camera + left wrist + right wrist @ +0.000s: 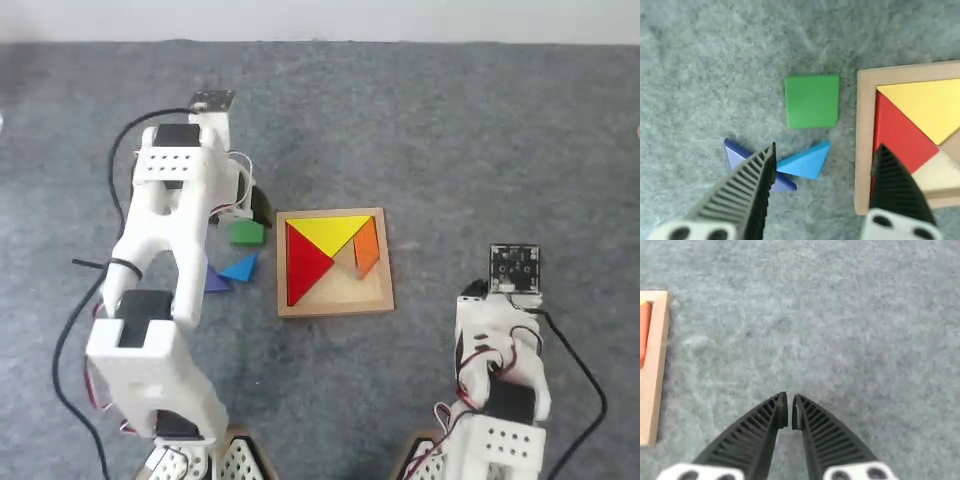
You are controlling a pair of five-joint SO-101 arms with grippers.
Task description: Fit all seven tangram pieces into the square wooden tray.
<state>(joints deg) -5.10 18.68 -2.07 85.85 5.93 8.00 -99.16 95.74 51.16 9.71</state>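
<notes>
Left arm (165,270): stretched from the near-left edge of the counter (450,120) toward its middle, wrist pitched downward. Left gripper (827,150): fingers (752,185) spread wide apart, tips pointing down at the counter. Right arm (500,390): folded back by the near-right edge, well apart from the other. Right gripper (789,407): tips drawn together, hairline gap between them, aimed down at the counter.

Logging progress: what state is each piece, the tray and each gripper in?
wooden tray, partly filled
yellow triangle, in tray
red triangle, in tray
orange piece, in tray
green square, outside tray
light blue triangle, outside tray
dark blue piece, outside tray
left gripper, open
right gripper, shut
</notes>
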